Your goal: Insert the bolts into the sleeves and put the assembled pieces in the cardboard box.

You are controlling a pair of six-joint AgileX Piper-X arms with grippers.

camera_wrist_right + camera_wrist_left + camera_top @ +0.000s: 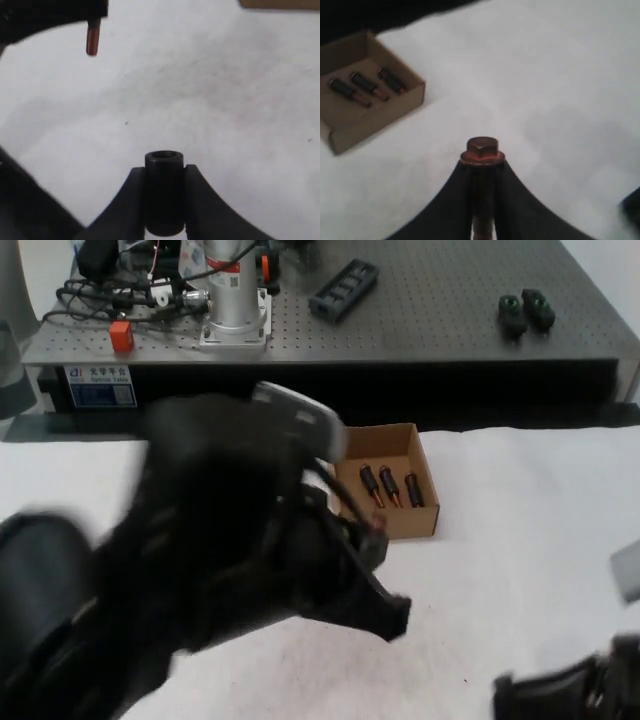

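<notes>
Holding a rigid copper bolt (482, 151) clamped by its shank in the left fingers (445, 212) and a smooth, likely light black sleeve (164, 167) clamped round its middle in the right fingers (125, 202), over the desk (230, 105).

Coppery metal bolt (482, 150) — matt black sleeve (164, 192)

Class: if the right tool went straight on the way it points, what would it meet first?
Most likely the white cloth: the right tool, shut on the black sleeve, faces bare cloth. The bolt and the cardboard box are off to either side. Depth is unclear.
</notes>
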